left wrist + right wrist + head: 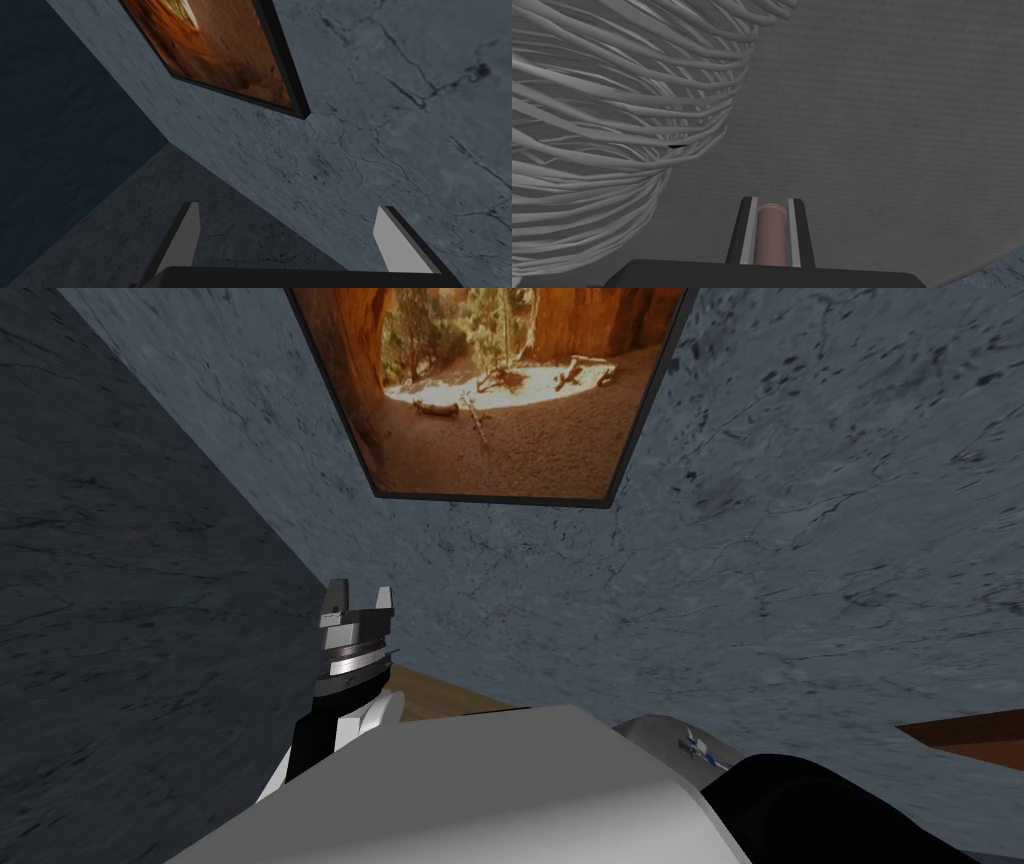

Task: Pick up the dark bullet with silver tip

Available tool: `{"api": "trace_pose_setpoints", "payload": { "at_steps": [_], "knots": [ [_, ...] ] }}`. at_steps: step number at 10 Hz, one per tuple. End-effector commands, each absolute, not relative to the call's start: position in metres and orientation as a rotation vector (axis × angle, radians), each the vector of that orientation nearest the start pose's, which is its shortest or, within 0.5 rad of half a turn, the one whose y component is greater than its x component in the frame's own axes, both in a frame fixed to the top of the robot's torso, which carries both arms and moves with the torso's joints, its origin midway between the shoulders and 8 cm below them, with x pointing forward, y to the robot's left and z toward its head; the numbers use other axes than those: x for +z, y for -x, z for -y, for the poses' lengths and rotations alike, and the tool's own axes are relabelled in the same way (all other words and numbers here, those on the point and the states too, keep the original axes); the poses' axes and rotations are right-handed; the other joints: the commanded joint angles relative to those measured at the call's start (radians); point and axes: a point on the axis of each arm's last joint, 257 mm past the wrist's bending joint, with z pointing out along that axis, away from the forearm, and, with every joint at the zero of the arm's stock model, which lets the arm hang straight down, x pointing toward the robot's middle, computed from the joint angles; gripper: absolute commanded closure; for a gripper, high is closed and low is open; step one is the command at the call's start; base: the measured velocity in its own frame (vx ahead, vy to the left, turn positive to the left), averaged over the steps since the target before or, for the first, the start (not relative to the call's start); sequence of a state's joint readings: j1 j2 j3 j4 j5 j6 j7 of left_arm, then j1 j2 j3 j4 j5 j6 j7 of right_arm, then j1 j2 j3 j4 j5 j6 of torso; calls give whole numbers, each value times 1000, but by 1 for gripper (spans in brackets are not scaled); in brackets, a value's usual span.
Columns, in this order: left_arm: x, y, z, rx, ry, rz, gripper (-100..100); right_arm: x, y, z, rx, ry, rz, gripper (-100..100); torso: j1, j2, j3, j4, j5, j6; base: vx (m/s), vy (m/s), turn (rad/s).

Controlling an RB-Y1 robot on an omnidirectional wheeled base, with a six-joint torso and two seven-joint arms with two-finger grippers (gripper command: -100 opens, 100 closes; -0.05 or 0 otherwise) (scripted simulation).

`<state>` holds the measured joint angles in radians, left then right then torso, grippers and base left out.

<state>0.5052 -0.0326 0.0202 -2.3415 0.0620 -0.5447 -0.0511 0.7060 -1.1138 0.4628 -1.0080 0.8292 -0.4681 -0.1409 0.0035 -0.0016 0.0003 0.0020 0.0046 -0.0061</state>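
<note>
A reddish-brown cylinder with a rimmed end, the bullet (770, 235), lies lengthwise between the fingers of my right gripper (772, 204). Both fingers press its sides, so this gripper is shut on it. The bullet's other end is hidden behind the gripper's body, and no silver tip shows. Beneath it spreads a flat grey surface (887, 125). My left gripper (355, 606) is raised at the left of my chest, pointing up along the wall. In the left wrist view its fingers (187, 235) stand wide apart with nothing between them.
A big grey woven basket-like shape (612, 125) bulges close beside the right gripper. In the head view a grey wall (800, 538) stands near ahead, meeting another wall at the left. Strips of brown wooden surface (440, 696) show past my chest.
</note>
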Motion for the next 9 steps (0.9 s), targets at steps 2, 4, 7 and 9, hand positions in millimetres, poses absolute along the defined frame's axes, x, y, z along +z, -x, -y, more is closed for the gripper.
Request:
{"api": "trace_pose_setpoints", "payload": {
  "at_steps": [2, 4, 7, 9],
  "knots": [
    [58, -319, -293, -1289, 615, -487, 0, -501, 71, 578, 27, 38, -3049, 100, 0, 0, 0, 0, 0, 0, 0, 0, 0],
    [58, -319, -293, -1289, 615, -487, 0, -501, 71, 578, 25, 38, -3049, 0, 0, 0, 0, 0, -1, 0, 0, 0, 0],
    [58, -319, -293, -1290, 615, -487, 0, -483, 60, 590, 23, 68, -3050, 100, 3, 0, 0, 0, 1, 0, 0, 46, -62],
    [58, -319, -293, -1290, 615, -486, 0, -481, 59, 591, 24, 73, -3050, 100, 4, 0, 0, 0, 2, 0, -1, 32, -24]
  ]
}}
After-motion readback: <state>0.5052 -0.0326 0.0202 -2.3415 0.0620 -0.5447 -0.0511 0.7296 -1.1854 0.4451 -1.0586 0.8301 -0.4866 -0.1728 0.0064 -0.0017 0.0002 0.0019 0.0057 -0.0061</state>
